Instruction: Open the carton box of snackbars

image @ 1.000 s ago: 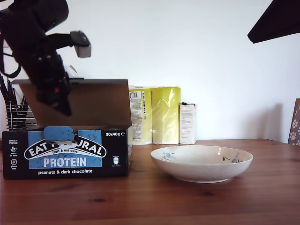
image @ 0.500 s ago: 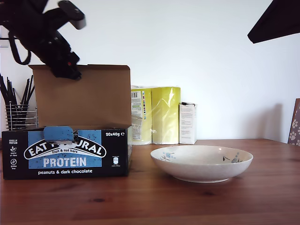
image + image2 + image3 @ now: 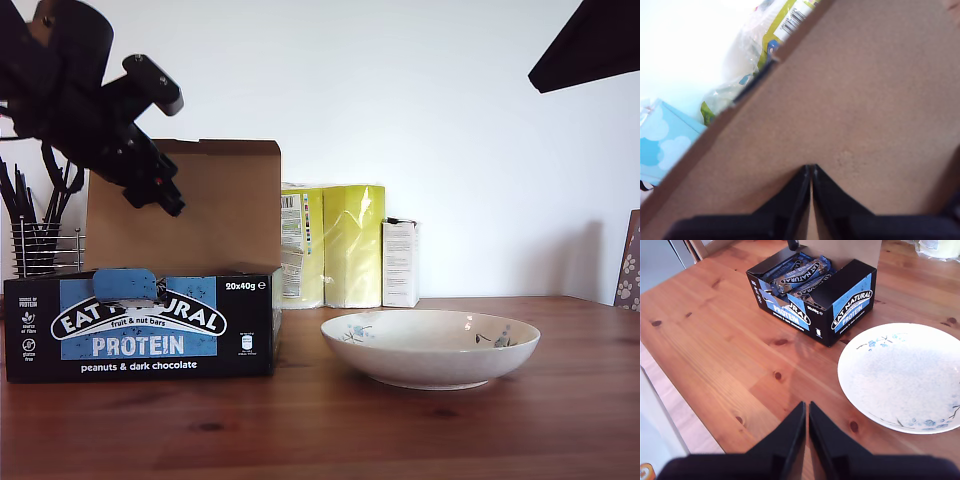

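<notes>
The carton box stands on the wooden table at the exterior view's left, black with a blue "EAT NATURAL PROTEIN" label. Its lid is raised upright, brown inside facing forward. My first gripper is shut, tips against that brown lid, nothing between its fingers. My second gripper is shut and empty, high above the table. From there the open box shows wrapped snackbars inside.
A white bowl sits beside the box toward the exterior view's right. Yellow paper rolls and a small white carton stand behind. A wire holder with dark utensils is at the exterior view's left edge. A light blue tissue box lies beyond the lid.
The lid has swung from a tilted, half-raised position to upright. My first gripper rose with it, then came down a little across the lid's inside.
</notes>
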Tool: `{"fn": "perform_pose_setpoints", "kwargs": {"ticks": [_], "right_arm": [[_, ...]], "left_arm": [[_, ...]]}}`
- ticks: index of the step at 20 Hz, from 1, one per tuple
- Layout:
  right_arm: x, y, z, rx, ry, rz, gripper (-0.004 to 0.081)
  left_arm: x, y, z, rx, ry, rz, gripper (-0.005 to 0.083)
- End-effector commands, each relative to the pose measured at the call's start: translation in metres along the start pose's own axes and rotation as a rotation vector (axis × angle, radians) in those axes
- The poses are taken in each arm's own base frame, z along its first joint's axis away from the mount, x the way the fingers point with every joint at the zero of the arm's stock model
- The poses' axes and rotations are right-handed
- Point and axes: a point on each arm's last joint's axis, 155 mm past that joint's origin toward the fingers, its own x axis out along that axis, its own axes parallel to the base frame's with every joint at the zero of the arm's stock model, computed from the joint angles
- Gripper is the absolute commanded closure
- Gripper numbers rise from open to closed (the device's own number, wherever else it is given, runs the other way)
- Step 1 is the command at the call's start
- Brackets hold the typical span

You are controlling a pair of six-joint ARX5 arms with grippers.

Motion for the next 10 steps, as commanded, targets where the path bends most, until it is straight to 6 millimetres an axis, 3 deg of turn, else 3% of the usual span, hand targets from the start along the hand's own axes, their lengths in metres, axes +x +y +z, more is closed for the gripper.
{"fn": "perform_pose_setpoints", "kwargs": {"ticks": [1, 10], "right_arm": [[0.001, 0.001, 0.002, 0.004, -0.008, 0.004, 0.0783], [0.001, 0.001, 0.004, 0.000, -0.018, 0.003, 0.0783]], "left_arm": [[0.006, 0.003, -0.005, -0.009, -0.027, 0.020, 0.0794], [0.051, 0.006, -0.033, -0.111, -0.036, 0.018, 0.0794]]}}
